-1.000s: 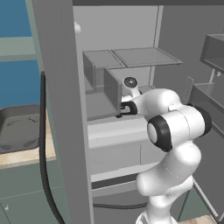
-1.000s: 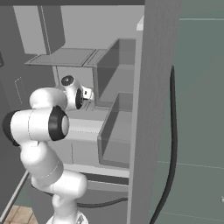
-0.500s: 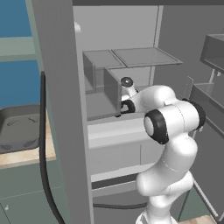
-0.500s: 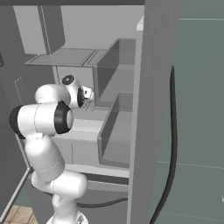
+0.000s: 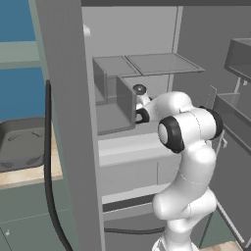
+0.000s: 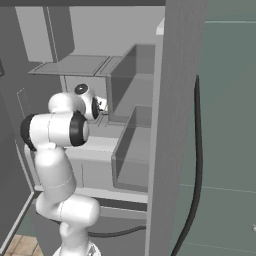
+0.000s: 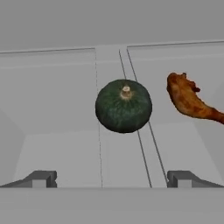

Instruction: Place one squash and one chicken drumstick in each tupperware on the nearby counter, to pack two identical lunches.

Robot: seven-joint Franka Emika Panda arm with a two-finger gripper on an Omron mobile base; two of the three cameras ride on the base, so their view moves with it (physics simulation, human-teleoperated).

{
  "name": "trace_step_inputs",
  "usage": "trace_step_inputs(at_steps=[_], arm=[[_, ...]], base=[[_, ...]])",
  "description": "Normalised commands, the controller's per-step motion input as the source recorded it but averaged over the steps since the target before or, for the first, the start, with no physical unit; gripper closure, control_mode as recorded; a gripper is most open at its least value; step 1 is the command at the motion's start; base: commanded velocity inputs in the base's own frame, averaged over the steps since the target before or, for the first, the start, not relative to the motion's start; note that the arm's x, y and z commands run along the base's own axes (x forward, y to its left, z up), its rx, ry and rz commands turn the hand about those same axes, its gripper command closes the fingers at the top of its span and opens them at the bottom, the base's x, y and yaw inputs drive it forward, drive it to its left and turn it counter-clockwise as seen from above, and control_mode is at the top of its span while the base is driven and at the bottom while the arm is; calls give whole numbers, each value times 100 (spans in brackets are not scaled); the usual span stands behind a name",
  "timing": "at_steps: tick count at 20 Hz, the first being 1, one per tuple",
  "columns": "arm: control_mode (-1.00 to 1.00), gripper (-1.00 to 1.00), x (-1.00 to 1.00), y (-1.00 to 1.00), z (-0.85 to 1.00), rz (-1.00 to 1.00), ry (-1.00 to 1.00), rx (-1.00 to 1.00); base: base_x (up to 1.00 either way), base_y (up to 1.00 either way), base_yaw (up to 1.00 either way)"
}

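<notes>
A round dark-green squash with a pale stem stub sits on a grey fridge shelf, straight ahead of my gripper in the hand view. A reddish-orange chicken drumstick lies just to its right, apart from it. My gripper is open with nothing between its fingertips, and it stands short of the squash. From both base views my white arm reaches into the open fridge. The tupperware is out of view.
The open fridge door with its bins stands left of the arm, and a black door handle runs along it. A beige counter with a dark grey basin lies further left. Glass shelves sit above the hand.
The arm has folded its elbow upward and pushed the hand a little deeper into the fridge. The gripper has stayed open.
</notes>
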Motion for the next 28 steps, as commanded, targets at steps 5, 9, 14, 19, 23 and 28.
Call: trace_step_inputs(at_steps=[5, 9, 14, 19, 23, 28], arm=[[-100, -100, 37, 0, -20, 0, 0, 0], [-100, -100, 34, 0, -34, 0, 0, 0], [-100, -100, 43, 0, -26, 0, 0, 0], [-100, -100, 49, 0, -23, 0, 0, 0], [-100, -100, 50, 0, -20, -1, 0, 0], [-100, -100, 29, -4, -25, -3, 0, 0]], base=[[0, 0, 0], [0, 0, 0], [0, 0, 0], [0, 0, 0], [0, 0, 0], [0, 0, 0]])
